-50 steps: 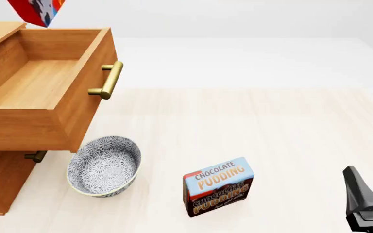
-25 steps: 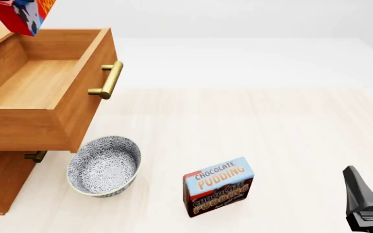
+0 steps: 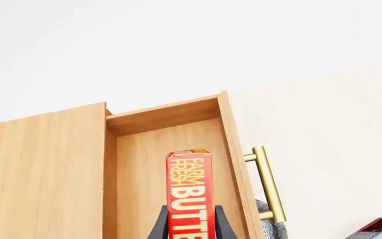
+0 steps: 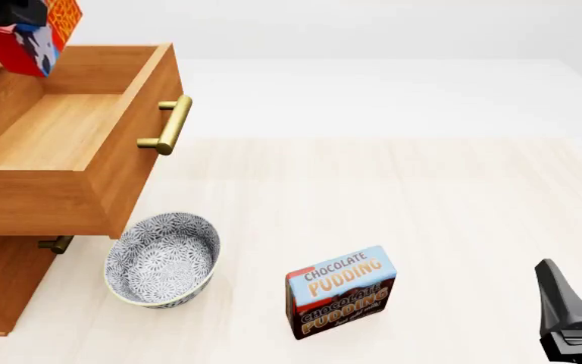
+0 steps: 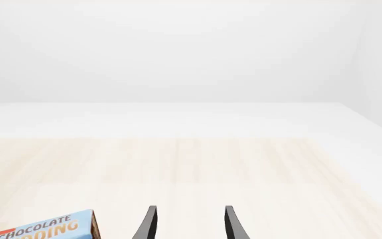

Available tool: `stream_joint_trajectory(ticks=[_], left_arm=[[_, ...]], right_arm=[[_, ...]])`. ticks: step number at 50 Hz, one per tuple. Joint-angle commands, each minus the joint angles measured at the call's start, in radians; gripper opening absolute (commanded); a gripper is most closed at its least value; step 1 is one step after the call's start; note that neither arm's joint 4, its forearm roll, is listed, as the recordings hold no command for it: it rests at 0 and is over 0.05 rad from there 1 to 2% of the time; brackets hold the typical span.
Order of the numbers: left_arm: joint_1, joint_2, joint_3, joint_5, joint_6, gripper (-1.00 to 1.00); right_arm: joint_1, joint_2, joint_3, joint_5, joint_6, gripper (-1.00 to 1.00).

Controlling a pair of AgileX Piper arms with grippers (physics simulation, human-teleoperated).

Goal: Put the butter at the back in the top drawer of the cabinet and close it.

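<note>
The butter, a small red-and-orange box (image 3: 189,194), hangs clamped between the left fingers (image 3: 159,228) above the open light-brown wooden top drawer (image 4: 64,129); release and closing remain. Right fingers (image 5: 149,221) are parted, empty.

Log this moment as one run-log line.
left gripper: shut on butter, above open top drawer | right gripper: open, idle | drawer: empty | next: lower, release

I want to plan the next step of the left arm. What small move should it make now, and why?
Probably lower the left gripper straight down. It is shut on the butter, which hangs above the floor of the open top drawer. The drawer looks empty below the box, so the butter should descend before the gripper lets go.
</note>
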Motion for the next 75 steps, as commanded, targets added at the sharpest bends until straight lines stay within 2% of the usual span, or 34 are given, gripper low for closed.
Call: stream_joint_trajectory(ticks=[1,24,75], left_arm=[[0.016,-0.019,0.031,-0.022,0.012,-1.00],[0.045,-0.038,0.155,-0.086,0.014,-1.00],[0.091,-0.019,0.254,-0.150,0.000,-1.00]], right_arm=[[0.000,0.000,0.000,0.000,0.000,1.00],[0.000,0.000,0.000,0.000,0.000,1.00],[0.000,0.000,0.000,0.000,0.000,1.00]])
